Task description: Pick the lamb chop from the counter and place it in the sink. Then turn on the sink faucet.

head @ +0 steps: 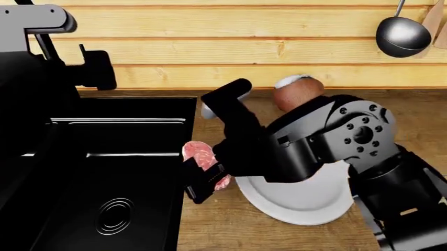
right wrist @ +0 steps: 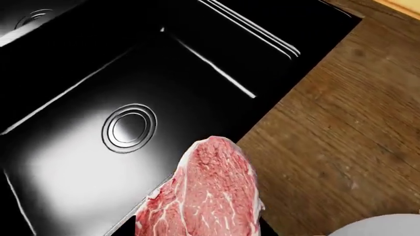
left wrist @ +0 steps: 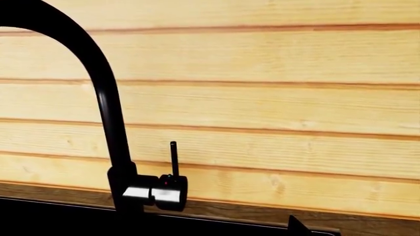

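Note:
The lamb chop (right wrist: 203, 191), pink-red with white marbling, hangs in my right gripper (right wrist: 200, 231), which is shut on it. In the head view the lamb chop (head: 199, 154) is above the right rim of the black sink (head: 112, 157), where sink meets wooden counter (head: 223, 230). Below it in the right wrist view lie the sink basin (right wrist: 66, 172) and its ringed drain (right wrist: 129, 127). The left wrist view faces the sink faucet (left wrist: 108, 108), whose thin lever (left wrist: 174, 157) stands upright. Of my left gripper only one dark fingertip (left wrist: 296, 229) shows.
A brown coconut (head: 297, 91) with a white top stands at the back of the counter behind my right arm. A white plate (head: 300, 204) lies partly under that arm. A silver ladle (head: 401, 35) hangs on the plank wall (head: 209, 52). My left arm (head: 28, 104) covers the sink's left side.

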Robot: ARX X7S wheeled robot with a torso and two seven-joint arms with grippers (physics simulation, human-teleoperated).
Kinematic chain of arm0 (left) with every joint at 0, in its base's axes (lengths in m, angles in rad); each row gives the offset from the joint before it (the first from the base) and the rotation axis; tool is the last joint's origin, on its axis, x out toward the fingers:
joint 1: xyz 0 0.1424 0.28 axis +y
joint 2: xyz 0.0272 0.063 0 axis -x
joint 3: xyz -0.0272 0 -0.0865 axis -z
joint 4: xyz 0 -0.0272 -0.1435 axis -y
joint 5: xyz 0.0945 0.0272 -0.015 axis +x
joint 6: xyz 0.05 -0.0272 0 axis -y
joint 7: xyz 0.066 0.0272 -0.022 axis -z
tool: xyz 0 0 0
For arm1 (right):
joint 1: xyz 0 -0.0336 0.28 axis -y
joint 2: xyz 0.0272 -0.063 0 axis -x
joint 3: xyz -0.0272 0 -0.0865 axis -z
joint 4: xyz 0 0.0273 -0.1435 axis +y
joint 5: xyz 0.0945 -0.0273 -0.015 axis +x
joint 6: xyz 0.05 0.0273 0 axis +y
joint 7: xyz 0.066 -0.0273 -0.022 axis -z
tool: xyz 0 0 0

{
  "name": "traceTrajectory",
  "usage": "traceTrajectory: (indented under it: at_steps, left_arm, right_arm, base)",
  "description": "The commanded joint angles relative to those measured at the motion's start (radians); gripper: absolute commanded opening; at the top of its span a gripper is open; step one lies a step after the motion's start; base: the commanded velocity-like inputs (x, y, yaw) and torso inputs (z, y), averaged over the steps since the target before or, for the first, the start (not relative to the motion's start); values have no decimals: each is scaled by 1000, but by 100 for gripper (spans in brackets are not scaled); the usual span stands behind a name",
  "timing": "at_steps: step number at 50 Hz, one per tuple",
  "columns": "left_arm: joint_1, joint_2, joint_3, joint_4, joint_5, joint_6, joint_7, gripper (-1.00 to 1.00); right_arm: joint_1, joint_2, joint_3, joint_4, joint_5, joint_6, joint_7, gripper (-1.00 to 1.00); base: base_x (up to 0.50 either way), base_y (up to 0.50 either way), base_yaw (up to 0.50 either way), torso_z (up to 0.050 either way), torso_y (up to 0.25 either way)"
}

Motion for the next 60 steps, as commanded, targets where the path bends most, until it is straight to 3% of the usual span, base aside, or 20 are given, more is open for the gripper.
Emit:
traceTrajectory:
  at_steps: [1,25,30,38,41,57,58,60]
  left_arm:
    - [5,11,11,-9,13,7,7,100]
    - [32,4,5,-25,22,33,28,100]
    - [29,9,11,-32,27,33,36,100]
    - [34,7,10,-36,30,38,42,100]
    - [40,6,10,-37,31,43,45,100]
    - [39,14,18,-45,41,46,51,100]
    - [39,15,18,-46,41,47,52,100]
    - [40,15,18,-46,41,48,53,100]
  right_arm:
    - [0,-129,-63,15,-179,-55,-183,-100]
    - [57,-275,-210,123,-327,-260,-397,-100]
    - [118,-278,-360,149,-267,-420,-432,-100]
    - [242,-279,-754,226,-103,-796,-493,-100]
    - [252,-279,-842,237,-70,-870,-500,-100]
    - [142,-279,-855,306,-204,-914,-510,-100]
    - [138,-279,-853,298,-214,-920,-504,100]
    - [134,-279,-851,289,-216,-923,-499,100]
  base:
    - [0,0,0,0,0]
    - [0,0,0,0,0]
    - [0,0,0,0,0]
    - [0,0,0,0,0]
    - [0,0,0,0,0]
    - [0,0,0,0,1]
    - [0,0,0,0,0]
    - [0,0,0,0,0]
